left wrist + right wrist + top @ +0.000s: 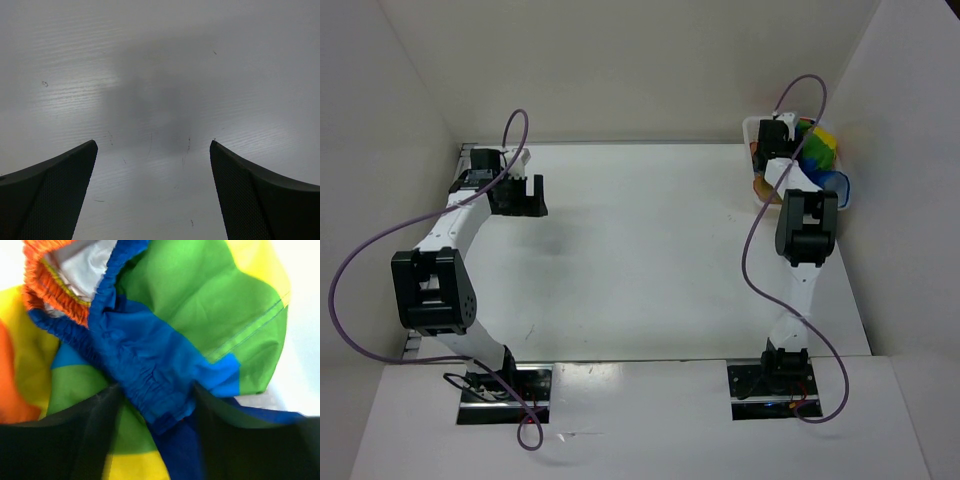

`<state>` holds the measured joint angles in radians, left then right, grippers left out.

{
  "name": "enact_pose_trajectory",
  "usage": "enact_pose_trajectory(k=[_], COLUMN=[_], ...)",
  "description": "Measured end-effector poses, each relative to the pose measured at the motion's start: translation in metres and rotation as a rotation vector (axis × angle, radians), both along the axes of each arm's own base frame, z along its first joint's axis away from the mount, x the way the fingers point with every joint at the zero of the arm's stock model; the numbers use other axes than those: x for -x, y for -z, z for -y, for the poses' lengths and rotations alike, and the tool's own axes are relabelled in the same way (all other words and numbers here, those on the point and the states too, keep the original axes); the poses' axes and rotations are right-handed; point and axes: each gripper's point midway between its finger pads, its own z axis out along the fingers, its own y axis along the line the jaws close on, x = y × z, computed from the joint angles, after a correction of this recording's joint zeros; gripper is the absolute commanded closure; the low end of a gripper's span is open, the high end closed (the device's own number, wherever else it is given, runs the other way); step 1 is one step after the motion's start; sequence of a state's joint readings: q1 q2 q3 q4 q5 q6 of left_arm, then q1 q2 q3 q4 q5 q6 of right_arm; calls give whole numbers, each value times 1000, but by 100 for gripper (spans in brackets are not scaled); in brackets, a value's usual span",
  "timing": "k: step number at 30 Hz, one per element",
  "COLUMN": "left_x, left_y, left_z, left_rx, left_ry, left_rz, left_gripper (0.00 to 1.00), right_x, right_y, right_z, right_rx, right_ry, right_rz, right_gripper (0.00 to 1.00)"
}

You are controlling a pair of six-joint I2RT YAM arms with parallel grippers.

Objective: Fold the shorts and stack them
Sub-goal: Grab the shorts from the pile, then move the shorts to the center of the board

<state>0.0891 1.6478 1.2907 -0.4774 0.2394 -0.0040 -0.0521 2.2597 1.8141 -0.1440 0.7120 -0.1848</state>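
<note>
The right gripper point(156, 391) is closing on the shorts point(200, 300). Its two dark fingers point(75, 440) close in from either side on a bunched fold of the blue elastic waistband. Around that fold the cloth spreads in green, yellow and orange blocks, with an orange gathered edge and pale lining at the upper left.

From above, this gripper point(780, 140) reaches into the far right corner. There the shorts point(820, 150) lie crumpled in the white basket point(750, 127), and a blue part spills over its right side.

The left gripper point(152, 145) is spread wide and holds nothing, hanging just above bare tabletop point(160, 60). From above it point(518, 203) sits at the far left of the tabletop point(640, 250), well apart from the basket.
</note>
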Motion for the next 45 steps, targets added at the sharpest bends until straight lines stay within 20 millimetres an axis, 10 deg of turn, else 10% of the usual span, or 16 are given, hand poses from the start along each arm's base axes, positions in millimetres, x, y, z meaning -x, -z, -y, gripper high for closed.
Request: enact_pose_trajectory(k=[6,17,24,32,40,45], left_x=[1,1,4,15,22,27], left_y=[0,-2,-35,-91,-117,-131], left_z=[0,5,10,25,24,16], left_rx=[1,20,28,34,15,-18], left_ry=[1,17,34,81,75,39], left_rz=[-3,4,88,254,326,367], left_gripper=[0,0,0,0,0,0], right_x=[-1,-15,17,127,210,248], right_y=[14,-52,-244,-468,-624,-655], right_z=[12,0,-25,-98,-209,-242], right_rx=[21,-46,-67,-21,-163,-347], right_ry=[29,-45,-173,-402,-814,-1044], right_rz=[-28,96,438,909,1340,1468], right_gripper=[100,100,100,100,100,100])
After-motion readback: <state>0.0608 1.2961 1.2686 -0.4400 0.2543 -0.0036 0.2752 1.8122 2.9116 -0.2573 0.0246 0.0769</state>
